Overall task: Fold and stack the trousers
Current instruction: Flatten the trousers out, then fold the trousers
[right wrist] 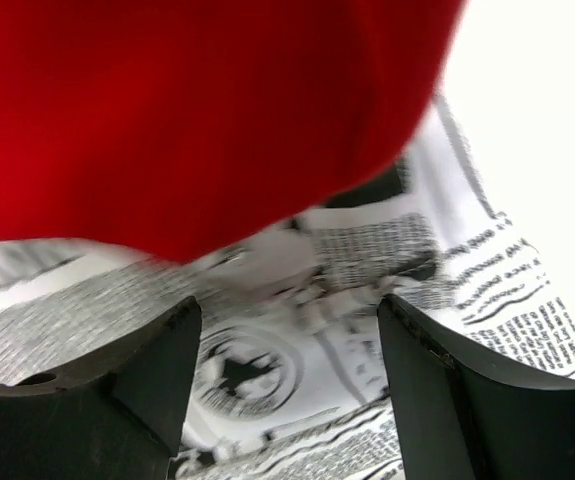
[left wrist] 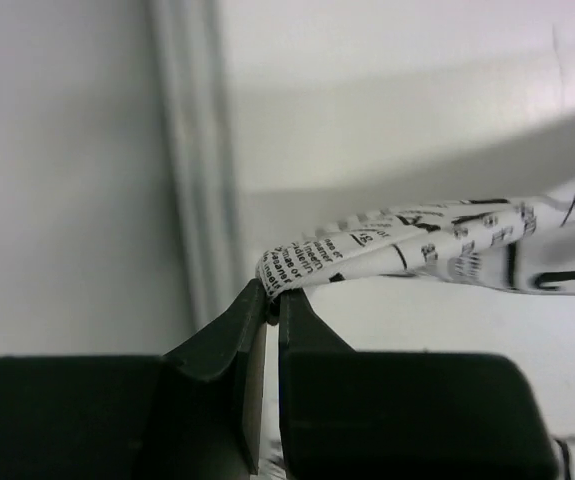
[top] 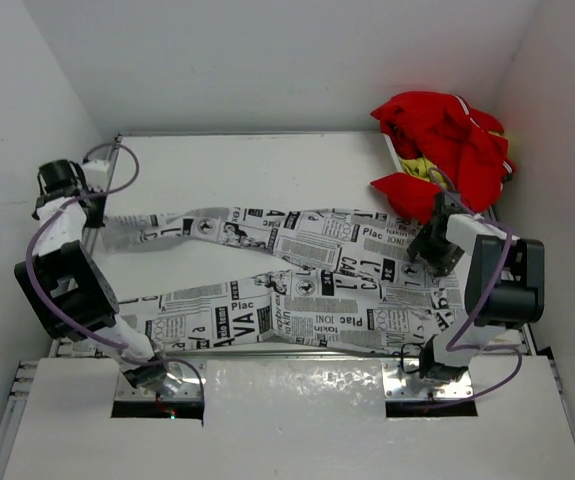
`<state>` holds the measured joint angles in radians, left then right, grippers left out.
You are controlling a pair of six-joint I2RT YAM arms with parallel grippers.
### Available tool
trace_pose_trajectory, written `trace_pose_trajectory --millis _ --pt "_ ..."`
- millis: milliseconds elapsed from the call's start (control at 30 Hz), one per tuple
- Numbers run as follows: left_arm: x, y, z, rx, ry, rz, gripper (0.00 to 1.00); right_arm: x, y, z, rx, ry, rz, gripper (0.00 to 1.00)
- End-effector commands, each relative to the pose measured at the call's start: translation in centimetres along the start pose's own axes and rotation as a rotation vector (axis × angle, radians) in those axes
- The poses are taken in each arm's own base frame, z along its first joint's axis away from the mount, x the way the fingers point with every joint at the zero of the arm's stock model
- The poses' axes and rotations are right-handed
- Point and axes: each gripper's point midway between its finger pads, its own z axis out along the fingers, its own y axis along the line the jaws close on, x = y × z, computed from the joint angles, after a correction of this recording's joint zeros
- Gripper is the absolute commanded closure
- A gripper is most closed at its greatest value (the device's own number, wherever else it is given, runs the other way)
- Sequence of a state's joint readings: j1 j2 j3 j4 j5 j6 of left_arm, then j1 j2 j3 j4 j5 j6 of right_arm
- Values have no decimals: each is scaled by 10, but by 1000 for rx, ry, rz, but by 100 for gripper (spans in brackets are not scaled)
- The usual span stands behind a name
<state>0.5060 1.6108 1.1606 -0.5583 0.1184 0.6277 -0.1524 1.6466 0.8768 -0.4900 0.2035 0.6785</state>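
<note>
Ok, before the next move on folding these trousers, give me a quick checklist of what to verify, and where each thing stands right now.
1. Grip on the far leg hem: ok, the left gripper is shut on the trousers.
2. Pinch catches both layers of that hem: cannot tell.
3. Grip on the waist end: not ok, the right gripper hangs over the cloth with jaws open.
4. Waist end clear of the red garment: not ok, it reaches the waist end right beside the right gripper.
5. The near leg spread out on the table: ok.
</note>
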Motion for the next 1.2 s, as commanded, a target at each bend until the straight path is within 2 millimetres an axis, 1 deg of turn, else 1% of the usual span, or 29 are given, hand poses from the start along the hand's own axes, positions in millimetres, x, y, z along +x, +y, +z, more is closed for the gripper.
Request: trace_pose_trajectory --millis 0,33,67,100,133,167,233,267,300,367,433,467,500,567,600,633,667,700,733,767,800,867,900,933,1000,1033,1067,1133,1167 --pt "-66 48 -48 -171 -195 70 100 0 -9 11 47 -2 51 32" --pt "-82 54 -60 -187 -236 81 100 5 -13 13 59 20 55 32" --pt "-89 57 -65 -194 -251 95 100 17 -21 13 86 59 64 32" --pt "-100 63 -75 -213 -282 101 100 22 -27 13 107 66 69 33" --pt "-105 64 -81 -221 -294 109 100 29 -32 12 119 74 76 33" --pt "-107 66 -87 -228 -299 127 100 43 -40 9 131 86 89 33" --pt "-109 66 -98 -237 -316 156 100 59 -46 6 127 101 112 33" --pt "-108 65 -100 -239 -316 181 100 75 -54 6 139 126 121 33" --pt "-101 60 -96 -224 -305 193 100 78 -55 2 130 118 126 33" --pt "-95 57 -99 -226 -296 197 100 91 -64 -2 147 137 135 33" --pt "-84 56 -97 -229 -262 186 100 90 -66 -11 138 116 136 33" --pt "-78 57 -94 -239 -242 178 100 80 -65 -18 118 70 123 33" --pt "-78 58 -95 -248 -246 173 100 69 -61 -20 95 26 111 33" --pt "-72 54 -92 -231 -245 175 100 36 -54 -31 53 -91 26 31" --pt "-72 52 -91 -219 -248 181 100 19 -48 -37 25 -151 -7 30" --pt "-72 48 -90 -200 -250 189 100 -12 -36 -48 -13 -236 -31 29" --pt "-74 46 -90 -189 -256 192 100 -28 -32 -55 -21 -271 -83 28" --pt "-77 44 -90 -172 -270 191 100 -39 -28 -59 -33 -287 -95 27" --pt "-78 43 -90 -167 -277 185 100 -48 -24 -56 -40 -286 -103 26" --pt "-81 42 -91 -161 -285 184 100 -64 -18 -61 -75 -305 -94 26" --pt "-81 42 -92 -161 -287 184 100 -69 -15 -59 -89 -304 -91 26" --pt "-79 39 -88 -147 -282 189 100 -83 -6 -46 -122 -314 -89 26" --pt "-77 38 -87 -144 -277 191 100 -85 -3 -41 -139 -306 -90 26" --pt "-73 36 -84 -137 -267 193 100 -90 3 -30 -142 -292 -98 26" --pt "-70 35 -81 -131 -260 190 100 -93 9 -18 -150 -274 -91 26" --pt "-69 34 -80 -128 -255 189 100 -100 15 -15 -162 -277 -72 26" --pt "-66 33 -79 -123 -251 186 100 -96 17 1 -155 -234 -69 26" --pt "-64 31 -78 -118 -243 185 100 -101 27 10 -173 -204 -64 26" --pt "-64 31 -77 -117 -239 184 100 -92 24 26 -145 -149 -62 26"
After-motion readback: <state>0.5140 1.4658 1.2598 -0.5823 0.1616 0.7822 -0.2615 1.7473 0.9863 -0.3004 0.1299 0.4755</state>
